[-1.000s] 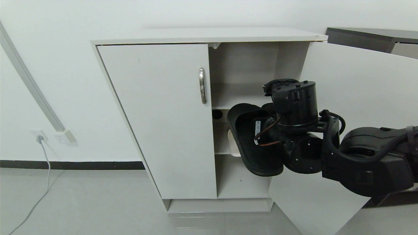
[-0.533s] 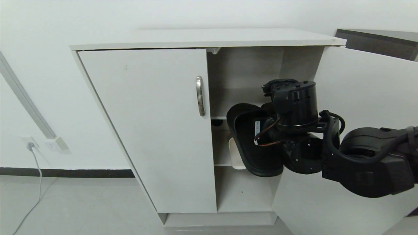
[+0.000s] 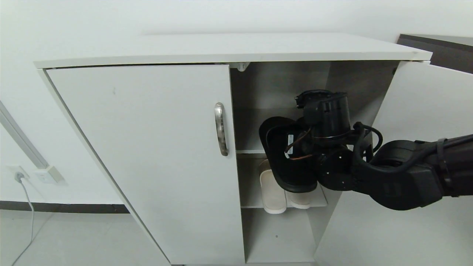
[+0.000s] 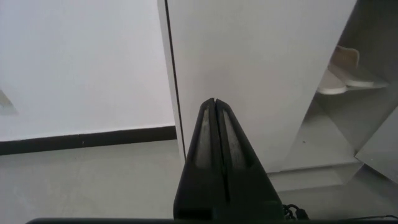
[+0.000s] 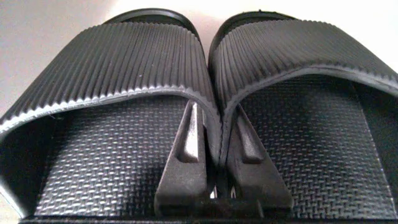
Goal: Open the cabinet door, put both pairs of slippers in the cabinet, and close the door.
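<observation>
My right gripper is shut on a pair of black slippers, pinching their inner edges together. It holds them in front of the open right half of the white cabinet, level with the middle shelves. The ribbed straps of the black slippers show close up in the right wrist view. A pair of white slippers lies on a lower shelf inside, and the white slippers also show in the left wrist view. My left gripper is shut with nothing in it, before the closed left door.
The right door stands swung open beside my right arm. The left door is closed, with a metal handle. A wall socket and cable sit at the far left. A dark desk edge lies behind the cabinet on the right.
The head view has closed in on the cabinet and shifted. The black slippers sit deeper in the opening, and the white slippers on the shelf have come into sight below them.
</observation>
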